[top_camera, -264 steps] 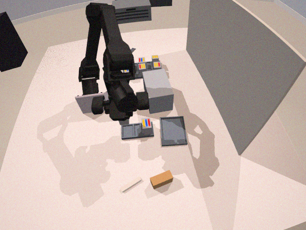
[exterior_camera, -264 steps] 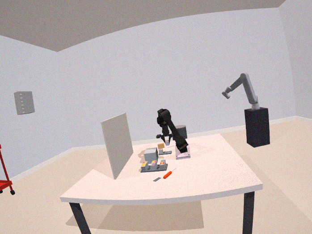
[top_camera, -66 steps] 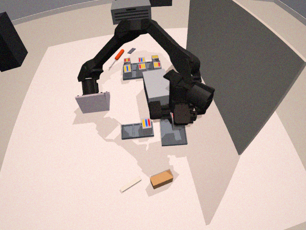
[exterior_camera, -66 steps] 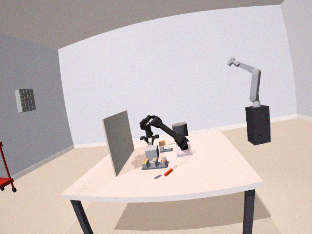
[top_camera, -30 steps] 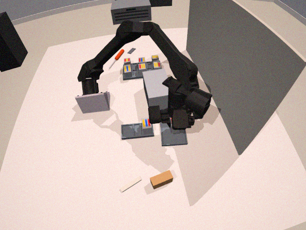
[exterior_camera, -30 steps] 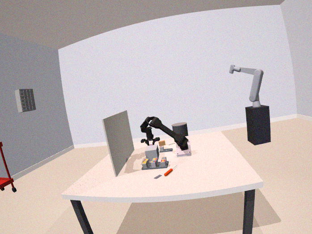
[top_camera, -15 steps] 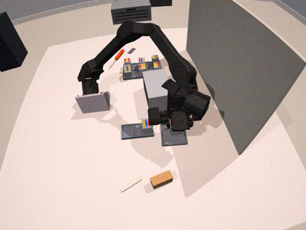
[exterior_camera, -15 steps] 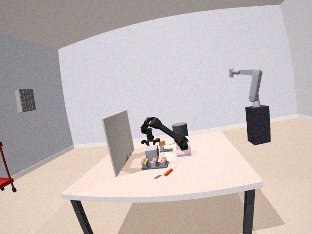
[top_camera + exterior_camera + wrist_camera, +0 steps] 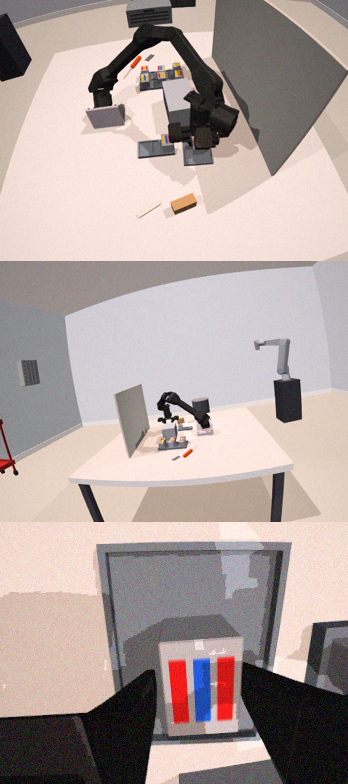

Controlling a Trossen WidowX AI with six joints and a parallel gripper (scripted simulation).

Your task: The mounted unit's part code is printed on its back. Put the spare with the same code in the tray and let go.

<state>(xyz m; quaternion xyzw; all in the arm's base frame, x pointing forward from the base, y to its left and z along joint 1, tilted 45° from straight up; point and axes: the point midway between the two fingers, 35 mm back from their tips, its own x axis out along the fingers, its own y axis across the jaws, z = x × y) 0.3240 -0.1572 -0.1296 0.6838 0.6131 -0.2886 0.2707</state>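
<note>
Black arm arched over white table, gripper low over grey tray, striped spare in neighbouring holder, rack of spares behind grey unit, orange screwdriver, tan block.

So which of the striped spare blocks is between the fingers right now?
The red-blue-red striped spare, sitting in the square grey tray with a black finger on each side. The others sit in the racks: one yellow-blue-red beside the tray, the rest farther back.
</note>
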